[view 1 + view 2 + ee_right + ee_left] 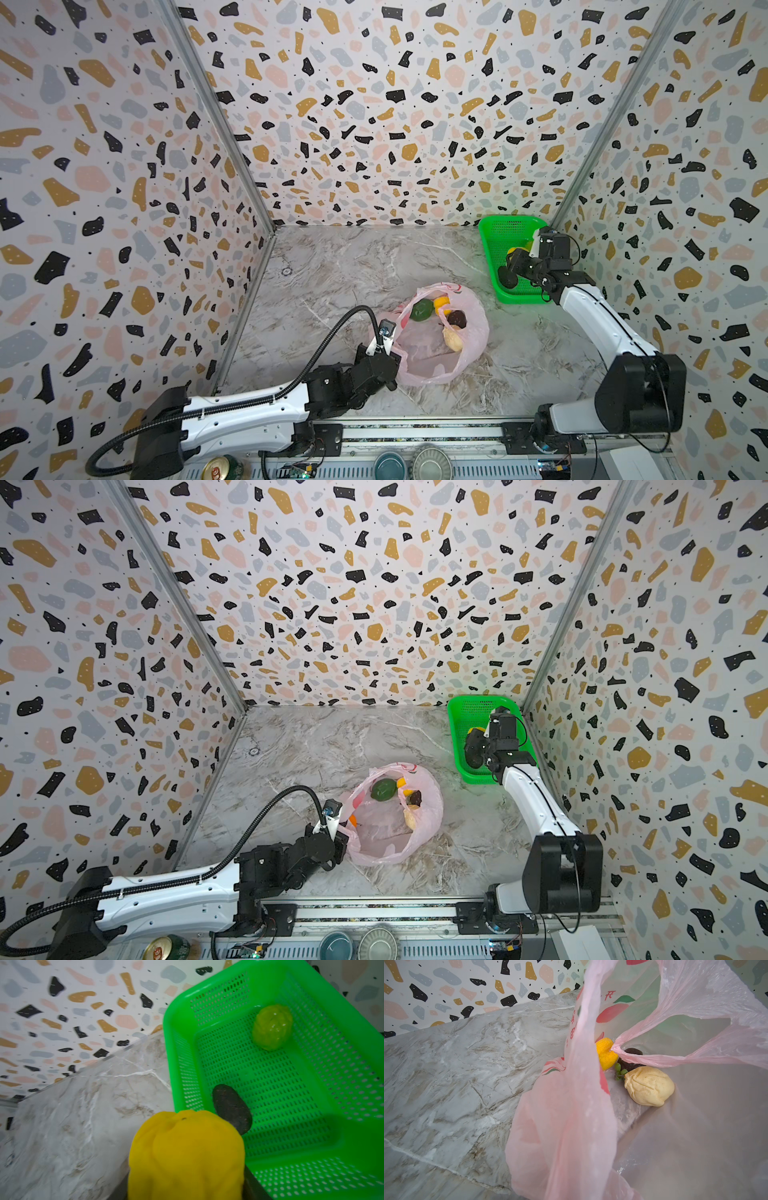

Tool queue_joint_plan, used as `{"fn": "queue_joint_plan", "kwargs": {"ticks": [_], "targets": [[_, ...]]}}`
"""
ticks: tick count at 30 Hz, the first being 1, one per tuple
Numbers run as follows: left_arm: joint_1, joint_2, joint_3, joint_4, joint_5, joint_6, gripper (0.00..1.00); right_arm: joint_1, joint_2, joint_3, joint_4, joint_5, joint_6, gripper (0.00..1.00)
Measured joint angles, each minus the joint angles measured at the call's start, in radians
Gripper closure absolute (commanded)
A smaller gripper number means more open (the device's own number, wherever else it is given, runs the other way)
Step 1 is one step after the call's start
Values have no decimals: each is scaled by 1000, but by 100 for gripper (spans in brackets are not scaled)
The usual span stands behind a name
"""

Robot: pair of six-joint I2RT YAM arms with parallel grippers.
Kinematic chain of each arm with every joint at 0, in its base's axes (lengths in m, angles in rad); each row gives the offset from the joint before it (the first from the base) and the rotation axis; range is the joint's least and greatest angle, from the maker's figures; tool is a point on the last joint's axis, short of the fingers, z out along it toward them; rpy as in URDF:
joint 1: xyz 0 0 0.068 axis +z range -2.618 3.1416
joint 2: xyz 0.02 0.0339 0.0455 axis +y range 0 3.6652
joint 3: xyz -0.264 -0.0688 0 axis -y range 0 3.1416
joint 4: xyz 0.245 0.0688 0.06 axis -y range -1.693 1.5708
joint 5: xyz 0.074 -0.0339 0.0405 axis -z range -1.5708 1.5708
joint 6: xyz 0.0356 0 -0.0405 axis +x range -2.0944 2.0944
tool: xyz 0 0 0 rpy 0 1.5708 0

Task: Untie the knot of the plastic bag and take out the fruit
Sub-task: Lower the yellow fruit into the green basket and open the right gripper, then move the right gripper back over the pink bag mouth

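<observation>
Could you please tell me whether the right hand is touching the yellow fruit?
Touching. The right wrist view shows the yellow fruit pinched in the right hand, whose dark fingers press against its sides.

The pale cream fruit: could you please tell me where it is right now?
The pale cream fruit lies inside the open plastic bag at mid-table, toward the bag's right side in both top views, next to the blackish fruit.
</observation>
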Motion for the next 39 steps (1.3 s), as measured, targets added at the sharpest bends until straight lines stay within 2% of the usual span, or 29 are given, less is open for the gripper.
{"fn": "queue_joint_plan", "kwargs": {"ticks": [4, 10, 13, 15, 19, 23, 33, 39], "targets": [[0, 0, 0, 0, -1, 0, 100, -74, 134, 10, 22, 9, -18, 50], [0, 0, 0, 0, -3, 0, 100, -120, 251, 39, 50, 25, -28, 49], [0, 0, 0, 0, -5, 0, 100, -135, 298, 69, 62, 31, -30, 43], [0, 0, 0, 0, -6, 0, 100, -140, 312, 78, 66, 35, -27, 33], [0, 0, 0, 0, -9, 0, 100, -144, 322, 82, 70, 45, -32, 21], [0, 0, 0, 0, -9, 0, 100, -145, 322, 94, 68, 51, -33, 16], [0, -1, 0, 0, -9, 0, 100, -143, 310, 110, 55, 32, -39, 14], [0, 0, 0, 0, -12, 0, 100, -117, 199, 98, -6, -39, -42, 12]]}}
